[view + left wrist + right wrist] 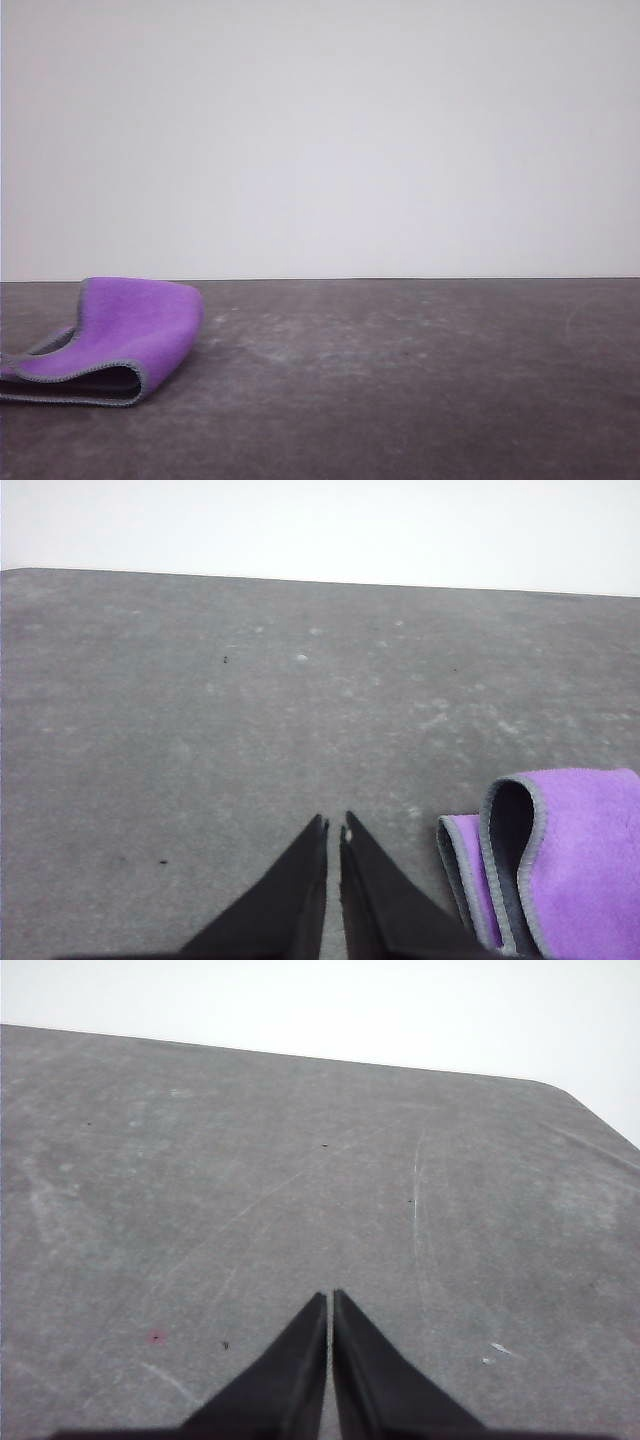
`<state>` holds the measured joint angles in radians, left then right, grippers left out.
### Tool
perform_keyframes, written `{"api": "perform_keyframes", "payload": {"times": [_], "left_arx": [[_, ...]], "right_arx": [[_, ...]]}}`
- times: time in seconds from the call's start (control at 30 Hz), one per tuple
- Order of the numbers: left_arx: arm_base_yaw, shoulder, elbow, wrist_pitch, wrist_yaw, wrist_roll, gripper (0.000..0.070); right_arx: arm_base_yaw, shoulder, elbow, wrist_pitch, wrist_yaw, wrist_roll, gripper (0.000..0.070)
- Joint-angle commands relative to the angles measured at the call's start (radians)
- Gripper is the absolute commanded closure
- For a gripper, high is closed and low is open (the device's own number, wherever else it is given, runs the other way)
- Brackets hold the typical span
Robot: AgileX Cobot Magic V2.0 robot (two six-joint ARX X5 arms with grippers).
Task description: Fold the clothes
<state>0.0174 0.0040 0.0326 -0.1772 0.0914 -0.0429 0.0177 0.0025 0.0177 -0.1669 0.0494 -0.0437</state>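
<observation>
Although the cloth [120,335] already lies doubled, purple out, at eight o'clock on the table [400,380], its upper layer bulges loosely and may spring open; the left gripper [333,825] and right gripper [330,1298], both pinched together and empty, restrain nothing.

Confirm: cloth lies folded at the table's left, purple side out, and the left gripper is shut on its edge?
Not quite. The left gripper is shut but holds nothing: the left wrist view shows bare table under its tips, with the cloth lying apart beside it. The rest stands: the cloth is folded, purple out, at the table's left in the front view.
</observation>
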Motion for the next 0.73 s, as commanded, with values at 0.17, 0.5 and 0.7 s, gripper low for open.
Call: {"api": "perform_keyframes", "payload": {"times": [0.17, 0.5, 0.7], "left_arx": [[0.000, -0.001, -0.019, -0.005, -0.001, -0.003, 0.0684], [0.000, -0.001, -0.019, -0.005, -0.001, -0.003, 0.0684], [0.000, -0.001, -0.019, -0.005, -0.001, -0.003, 0.0684]], "right_arx": [[0.000, 0.001, -0.006, 0.011, 0.003, 0.018, 0.0694], [0.000, 0.001, -0.006, 0.011, 0.003, 0.018, 0.0694], [0.000, 0.001, -0.006, 0.011, 0.003, 0.018, 0.0694]]}}
